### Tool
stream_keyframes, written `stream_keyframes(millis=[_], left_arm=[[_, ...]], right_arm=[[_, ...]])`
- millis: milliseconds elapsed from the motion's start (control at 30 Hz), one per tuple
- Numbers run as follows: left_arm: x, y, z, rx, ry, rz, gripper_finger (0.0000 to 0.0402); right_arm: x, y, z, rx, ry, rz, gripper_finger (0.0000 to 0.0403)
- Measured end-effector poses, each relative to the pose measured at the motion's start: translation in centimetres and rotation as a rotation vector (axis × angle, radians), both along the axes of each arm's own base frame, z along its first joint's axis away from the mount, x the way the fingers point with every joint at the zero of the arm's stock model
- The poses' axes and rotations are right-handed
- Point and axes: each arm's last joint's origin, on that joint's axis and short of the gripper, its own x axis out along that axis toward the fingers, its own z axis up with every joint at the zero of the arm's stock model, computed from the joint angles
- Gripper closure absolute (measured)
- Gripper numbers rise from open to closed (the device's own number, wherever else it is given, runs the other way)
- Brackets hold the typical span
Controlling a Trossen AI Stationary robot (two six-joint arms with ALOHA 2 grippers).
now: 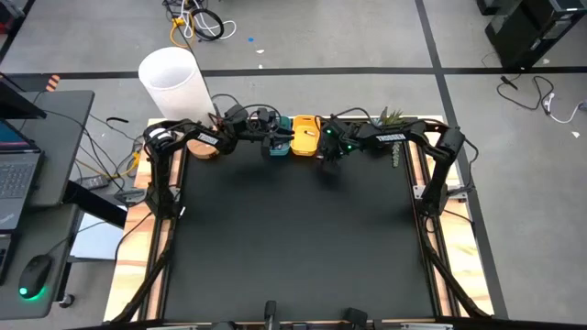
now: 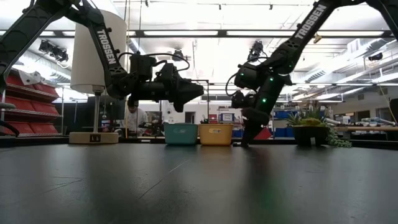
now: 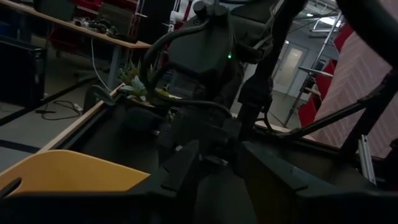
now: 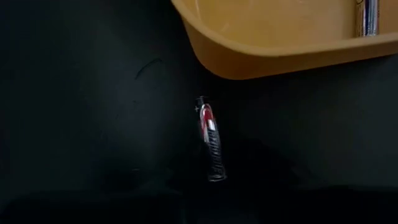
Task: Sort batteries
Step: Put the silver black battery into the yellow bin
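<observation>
Right wrist view: battery (image 4: 210, 140) beside yellow bin (image 4: 273, 37).

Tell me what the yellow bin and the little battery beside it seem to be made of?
The yellow bin looks like moulded plastic: smooth, matte walls with a rounded rim and corner. The battery on the black tabletop appears to be metal with a glossy red-and-silver wrap; it catches bright glints along its length. A second shiny cell lies inside the bin.

Grey floor (image 1: 367, 37) with cables, laptop desk (image 1: 37, 147), ceiling striplights (image 2: 186, 33).

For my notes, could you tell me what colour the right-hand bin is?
Yellow bin; clearest in the low view.
</observation>
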Motion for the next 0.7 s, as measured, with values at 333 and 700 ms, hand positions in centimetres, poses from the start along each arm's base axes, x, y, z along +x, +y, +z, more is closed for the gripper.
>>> stream_keyframes(millis=[333, 700], left_arm=[[-0.1, 0.0, 0.0, 0.01, 0.001, -0.03, 0.027], [-0.7, 0.7, 0.0, 0.009, 0.003, -0.027, 0.0271]], right_arm=[[-0.3, 0.8, 1.8, 0.013, 0.043, 0.004, 0.0383], [-1.3, 2.7, 8.5, -0.025, -0.153, 0.064, 0.0391]])
